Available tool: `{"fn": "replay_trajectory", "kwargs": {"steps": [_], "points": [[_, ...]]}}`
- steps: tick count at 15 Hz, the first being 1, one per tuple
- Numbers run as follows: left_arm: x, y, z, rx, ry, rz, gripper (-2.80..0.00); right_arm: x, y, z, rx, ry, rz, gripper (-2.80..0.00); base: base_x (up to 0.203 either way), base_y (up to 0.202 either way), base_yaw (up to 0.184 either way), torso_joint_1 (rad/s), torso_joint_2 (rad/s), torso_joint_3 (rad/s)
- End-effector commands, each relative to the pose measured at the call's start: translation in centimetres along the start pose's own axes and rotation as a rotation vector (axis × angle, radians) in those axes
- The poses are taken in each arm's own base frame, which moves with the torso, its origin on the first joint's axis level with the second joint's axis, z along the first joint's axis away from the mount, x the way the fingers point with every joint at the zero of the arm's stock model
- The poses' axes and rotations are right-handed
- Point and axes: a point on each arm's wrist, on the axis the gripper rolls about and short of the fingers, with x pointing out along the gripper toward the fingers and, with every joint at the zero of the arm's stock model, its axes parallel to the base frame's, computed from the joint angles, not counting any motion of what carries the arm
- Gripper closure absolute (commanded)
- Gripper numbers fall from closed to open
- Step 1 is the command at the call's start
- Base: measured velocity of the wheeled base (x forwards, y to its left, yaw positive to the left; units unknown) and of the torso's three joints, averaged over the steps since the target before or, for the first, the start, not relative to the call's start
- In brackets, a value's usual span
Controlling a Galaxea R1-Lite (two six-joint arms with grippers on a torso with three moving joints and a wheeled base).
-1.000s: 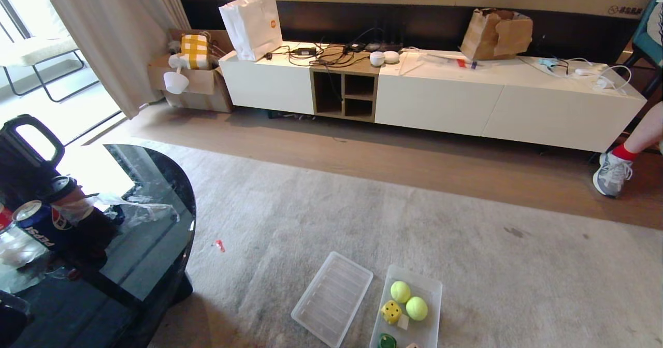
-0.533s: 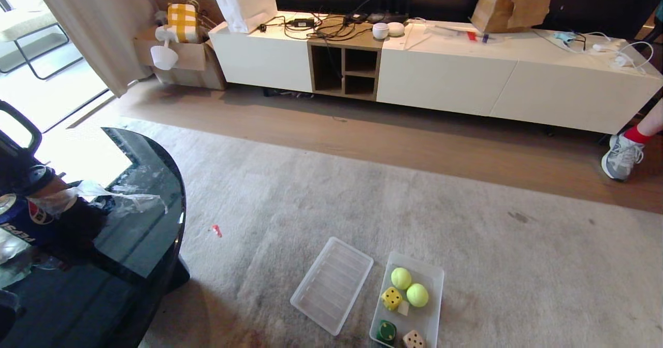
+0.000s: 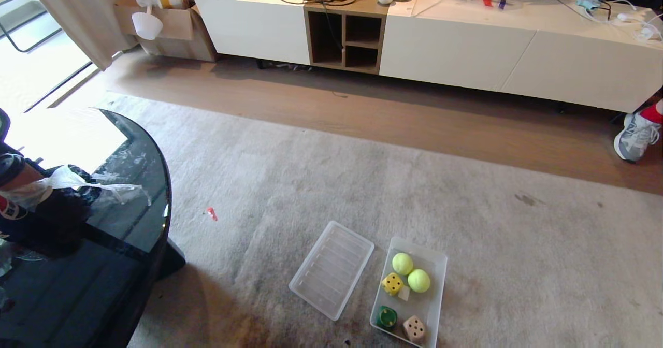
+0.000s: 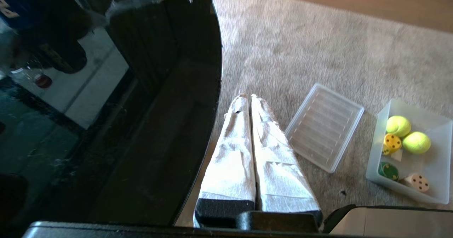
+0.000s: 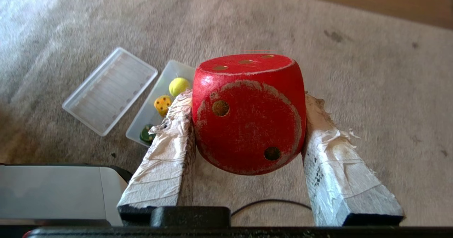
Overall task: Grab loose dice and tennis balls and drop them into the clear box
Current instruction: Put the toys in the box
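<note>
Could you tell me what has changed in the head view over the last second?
Only the camera moved: it tipped downward, so the whole scene slid up the picture and the clear box came fully into view, showing the tan die. Nothing on the rug shifted: the balls, dice and lid lie as before. The right hand grips the red die; the left hand is shut and empty.

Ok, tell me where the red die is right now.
The red die is gripped in the right tool, seen only in the right wrist view, held above the carpet to the right of the clear box.
</note>
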Motion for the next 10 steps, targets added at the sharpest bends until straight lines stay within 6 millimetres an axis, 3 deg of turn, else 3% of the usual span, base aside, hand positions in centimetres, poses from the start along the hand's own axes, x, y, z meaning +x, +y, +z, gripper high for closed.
{"fn": "replay_trajectory", "kwargs": {"steps": [1,10], "points": [[0.0,0.0,0.0,-0.001,0.0,0.001,0.0,0.01,0.0,-0.01,0.0,0.002,0.001,0.0,0.0,0.0,0.0,0.003,0.0,-0.202],[0.01,0.0,-0.01,0.0,0.003,0.001,0.0,0.02,0.0,-0.04,-0.002,0.007,0.001,0.0,0.0,0.0,0.0,0.003,0.0,-0.034]]}}
